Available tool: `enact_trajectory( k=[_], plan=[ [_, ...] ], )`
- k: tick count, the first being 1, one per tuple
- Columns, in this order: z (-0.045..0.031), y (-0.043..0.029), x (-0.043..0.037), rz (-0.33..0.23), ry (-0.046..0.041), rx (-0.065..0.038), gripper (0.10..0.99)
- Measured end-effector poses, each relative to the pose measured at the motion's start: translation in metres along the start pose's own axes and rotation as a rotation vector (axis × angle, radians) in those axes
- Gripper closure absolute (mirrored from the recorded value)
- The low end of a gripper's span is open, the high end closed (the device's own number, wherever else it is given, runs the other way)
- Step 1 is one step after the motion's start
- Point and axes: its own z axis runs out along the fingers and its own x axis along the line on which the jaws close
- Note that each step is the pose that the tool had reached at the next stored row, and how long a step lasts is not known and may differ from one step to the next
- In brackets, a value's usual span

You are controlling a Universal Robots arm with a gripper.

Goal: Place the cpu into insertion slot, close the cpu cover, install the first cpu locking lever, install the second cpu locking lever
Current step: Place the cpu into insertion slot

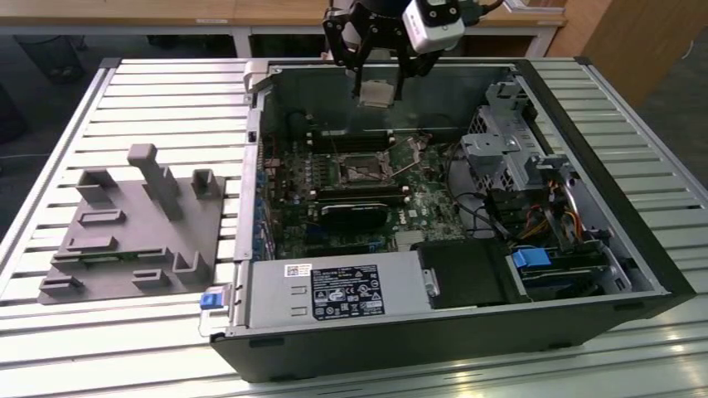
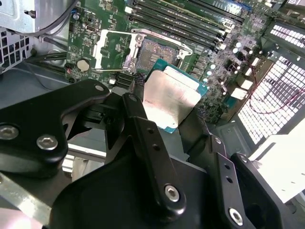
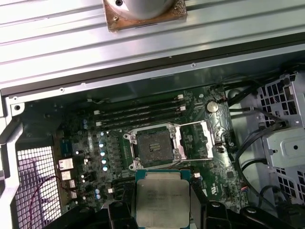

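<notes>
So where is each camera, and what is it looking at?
Exterior view: off the arm, looking down on the open computer case; the gripper shows up top, holding the cpu.
First wrist view: on the arm, facing the green board; black fingers grip the cpu.
Second wrist view: on the arm, looking along its fingers at the cpu.
Both wrist views share the cpu, the empty insertion slot and the open cpu cover.

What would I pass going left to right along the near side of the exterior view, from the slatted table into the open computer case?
Grey moulded plastic fixture block → small blue tab → silver metal box with a black label → plain black box → blue clip.
</notes>
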Motion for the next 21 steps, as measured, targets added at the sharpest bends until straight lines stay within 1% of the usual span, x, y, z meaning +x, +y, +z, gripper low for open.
enact_trajectory(
  k=[21],
  plan=[
    [0.0002, 0.0, 0.0, 0.048, -0.0043, -0.001, 0.545]
  ],
)
